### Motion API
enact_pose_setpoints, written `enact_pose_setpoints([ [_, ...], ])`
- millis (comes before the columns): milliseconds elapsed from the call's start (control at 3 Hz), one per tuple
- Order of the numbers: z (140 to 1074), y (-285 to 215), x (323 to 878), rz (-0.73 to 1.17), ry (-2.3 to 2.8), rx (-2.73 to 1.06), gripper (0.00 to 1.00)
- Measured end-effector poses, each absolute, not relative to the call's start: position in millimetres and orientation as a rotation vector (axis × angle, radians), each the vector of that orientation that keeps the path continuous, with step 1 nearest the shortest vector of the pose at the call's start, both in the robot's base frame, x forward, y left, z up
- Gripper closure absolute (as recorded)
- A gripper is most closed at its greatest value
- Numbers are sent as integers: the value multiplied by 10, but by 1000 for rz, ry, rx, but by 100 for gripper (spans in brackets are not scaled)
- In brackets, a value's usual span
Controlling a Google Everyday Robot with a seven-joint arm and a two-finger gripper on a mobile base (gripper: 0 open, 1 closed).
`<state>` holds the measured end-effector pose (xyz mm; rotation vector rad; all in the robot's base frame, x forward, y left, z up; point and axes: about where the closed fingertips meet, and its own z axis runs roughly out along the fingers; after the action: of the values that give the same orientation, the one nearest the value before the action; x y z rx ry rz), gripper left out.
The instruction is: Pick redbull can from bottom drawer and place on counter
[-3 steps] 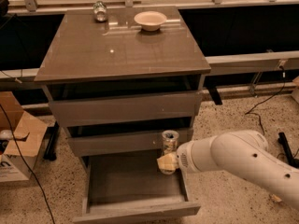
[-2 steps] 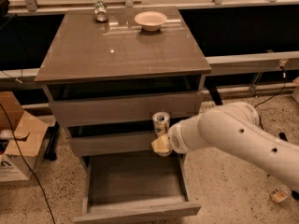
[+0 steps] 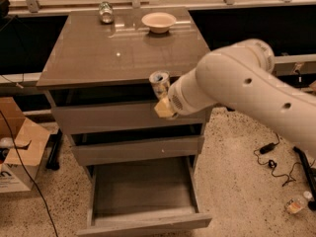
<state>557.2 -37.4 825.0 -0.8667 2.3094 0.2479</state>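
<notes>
My gripper (image 3: 162,98) is shut on the redbull can (image 3: 159,82), a slim silver can with bluish patches and a shiny open top. It holds the can upright in front of the counter's (image 3: 98,53) front edge, level with the top slab and above the top drawer's front. A yellowish fingertip (image 3: 163,108) shows below the can. The bottom drawer (image 3: 143,194) is pulled out below and shows a bare tray. My white arm comes in from the right.
A cream bowl (image 3: 158,21) and a stubbier can (image 3: 105,12) stand at the counter's back. A cardboard box (image 3: 17,152) sits on the floor to the left. Cables (image 3: 269,157) and a small bottle (image 3: 296,204) lie on the floor to the right.
The gripper has risen with the can from well above the bottom drawer to the level of the counter's front edge, moving a little to the left.
</notes>
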Motion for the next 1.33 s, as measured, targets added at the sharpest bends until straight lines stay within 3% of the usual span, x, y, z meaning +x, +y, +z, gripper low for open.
enact_pose_setpoints([
  [667,9348,-138,6313,67,2173,-961,100],
  [1333,9338,92,7213,44,2230,-1012,100],
])
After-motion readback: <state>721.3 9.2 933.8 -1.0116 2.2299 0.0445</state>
